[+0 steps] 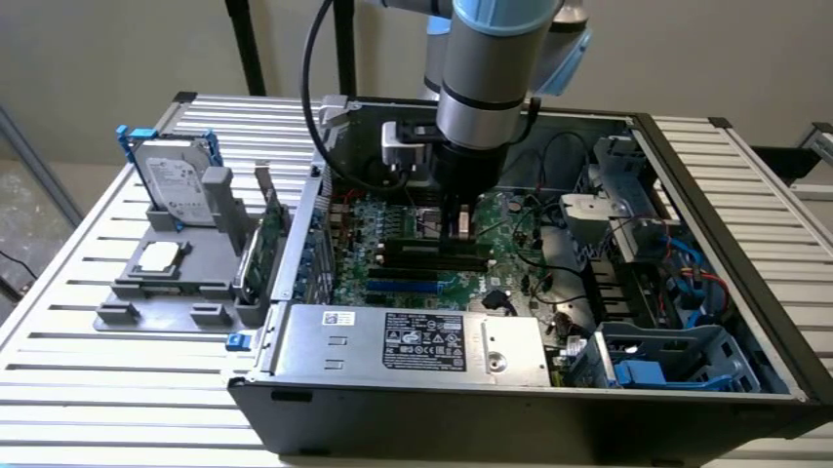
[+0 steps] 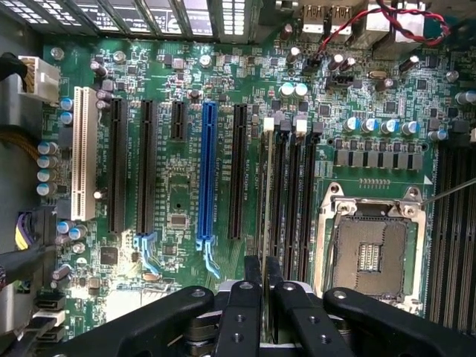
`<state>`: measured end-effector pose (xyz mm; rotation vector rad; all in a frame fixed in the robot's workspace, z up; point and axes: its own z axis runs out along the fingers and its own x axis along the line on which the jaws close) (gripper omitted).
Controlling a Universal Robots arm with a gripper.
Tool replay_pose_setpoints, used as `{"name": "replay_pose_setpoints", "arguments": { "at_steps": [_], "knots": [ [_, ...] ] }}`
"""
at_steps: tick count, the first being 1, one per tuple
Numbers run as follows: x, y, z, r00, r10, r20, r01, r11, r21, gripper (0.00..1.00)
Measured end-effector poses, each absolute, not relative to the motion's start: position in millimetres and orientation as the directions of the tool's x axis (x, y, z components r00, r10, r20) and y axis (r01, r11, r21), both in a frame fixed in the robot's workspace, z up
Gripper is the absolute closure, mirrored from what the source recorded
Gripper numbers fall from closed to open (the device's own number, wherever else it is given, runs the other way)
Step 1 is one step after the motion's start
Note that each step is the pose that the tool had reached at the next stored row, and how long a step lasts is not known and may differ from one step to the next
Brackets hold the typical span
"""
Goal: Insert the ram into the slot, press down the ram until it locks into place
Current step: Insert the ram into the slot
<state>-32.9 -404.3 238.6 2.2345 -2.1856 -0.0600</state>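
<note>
My gripper (image 2: 265,297) hangs over the green motherboard (image 2: 178,201) inside the open computer case (image 1: 521,409). Its black fingers (image 2: 251,301) are shut on the ram (image 2: 266,208), which I see edge-on as a thin upright strip. The ram stands in line with the outermost of the parallel black memory slots (image 2: 291,201), the one nearest the long black expansion sockets. I cannot tell whether its lower edge is seated in that slot. In the exterior view the gripper (image 1: 458,229) reaches down to the board just above the dark slots (image 1: 423,255).
A blue socket (image 2: 207,171) and a white socket (image 2: 84,152) lie beside the slots, and the CPU socket (image 2: 370,253) is on the other side. The power supply (image 1: 416,341), cables (image 1: 690,278) and case walls crowd the board. A grey fixture holding a hard drive (image 1: 176,180) sits at the exterior view's left.
</note>
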Motion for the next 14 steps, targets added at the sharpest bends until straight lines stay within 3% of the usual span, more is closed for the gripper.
{"name": "replay_pose_setpoints", "arguments": {
  "at_steps": [14],
  "knots": [
    [-33.0,-402.5,230.3,0.022,-1.0,-0.017,-0.999,-0.023,0.038,0.86]
  ]
}}
